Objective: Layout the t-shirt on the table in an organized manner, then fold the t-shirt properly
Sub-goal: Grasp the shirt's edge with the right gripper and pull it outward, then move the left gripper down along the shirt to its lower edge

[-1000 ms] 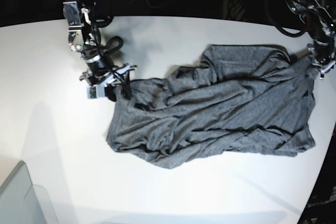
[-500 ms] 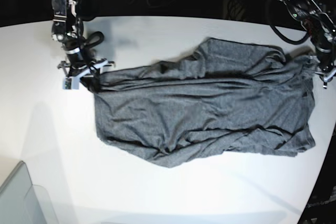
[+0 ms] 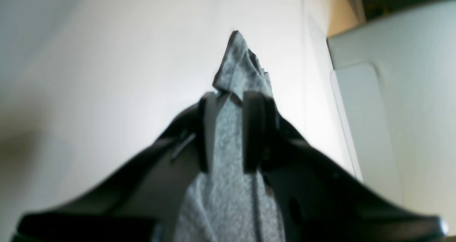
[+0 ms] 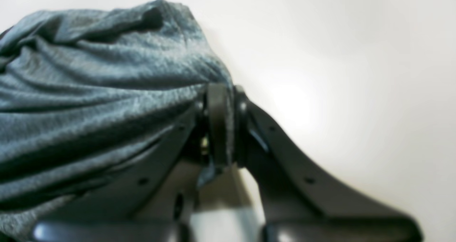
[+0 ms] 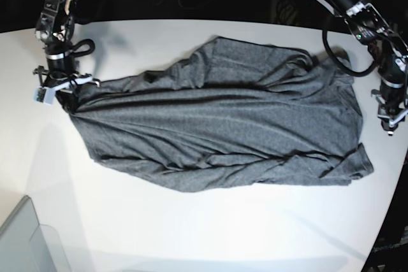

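Grey t-shirt (image 5: 217, 122) on table (image 5: 191, 234) | no readable writing | left end effector (image 3: 229, 103), right end effector (image 4: 222, 99) clamp it

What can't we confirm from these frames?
- Base view: where the left gripper meets the dark heather-grey knit t-shirt is too small to make out.
- Right wrist view: blurred; the cloth between the right gripper's jaws barely shows.
- Base view: the translucent grey bin corner is cut off by the edge.

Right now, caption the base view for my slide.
Grey t-shirt stretched across the white table, right claw and left claw each pinching an end.
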